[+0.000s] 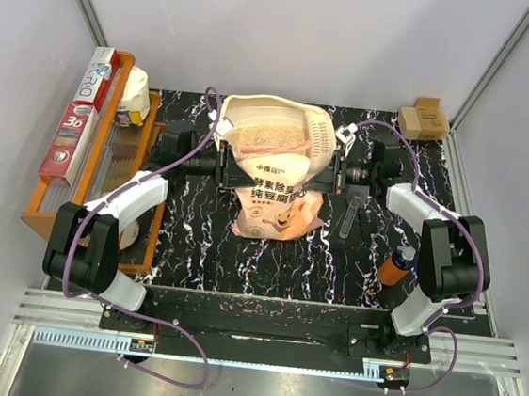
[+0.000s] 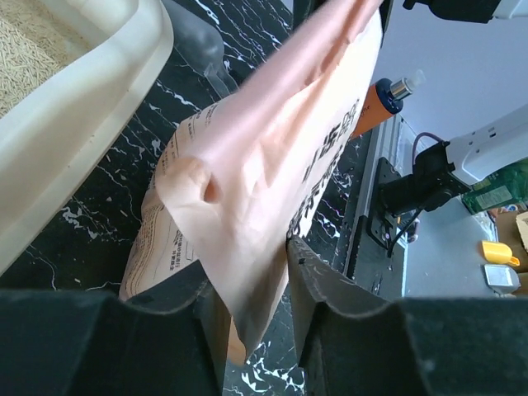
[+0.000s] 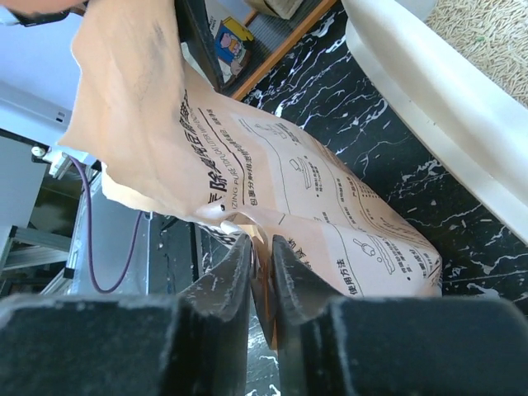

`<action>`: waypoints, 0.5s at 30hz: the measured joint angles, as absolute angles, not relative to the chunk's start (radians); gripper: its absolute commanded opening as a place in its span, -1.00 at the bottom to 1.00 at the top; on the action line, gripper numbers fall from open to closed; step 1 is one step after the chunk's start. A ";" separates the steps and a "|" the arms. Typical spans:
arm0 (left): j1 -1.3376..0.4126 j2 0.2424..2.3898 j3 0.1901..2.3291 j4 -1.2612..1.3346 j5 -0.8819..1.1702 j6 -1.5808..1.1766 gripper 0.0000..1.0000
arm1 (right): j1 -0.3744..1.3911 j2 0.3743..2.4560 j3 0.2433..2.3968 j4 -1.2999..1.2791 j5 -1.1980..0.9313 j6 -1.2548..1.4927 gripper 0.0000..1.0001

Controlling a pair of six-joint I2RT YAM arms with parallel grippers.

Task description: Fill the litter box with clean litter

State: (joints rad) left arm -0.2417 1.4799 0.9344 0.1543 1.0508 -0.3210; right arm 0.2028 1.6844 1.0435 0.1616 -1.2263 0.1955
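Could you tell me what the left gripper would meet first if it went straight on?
The bag: a fold of it sits between the left gripper's fingers, and its pink side fills the line ahead; depth beyond is unclear.

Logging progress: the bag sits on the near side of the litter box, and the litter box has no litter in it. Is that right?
Not quite. The litter box already has litter in it: the top view shows tan granules inside. The bag does sit on its near side.
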 measured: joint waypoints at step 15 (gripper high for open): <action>-0.157 1.485 0.942 0.096 1.069 -0.552 -1.00 | 0.182 1.715 1.099 0.155 -1.359 0.379 -1.00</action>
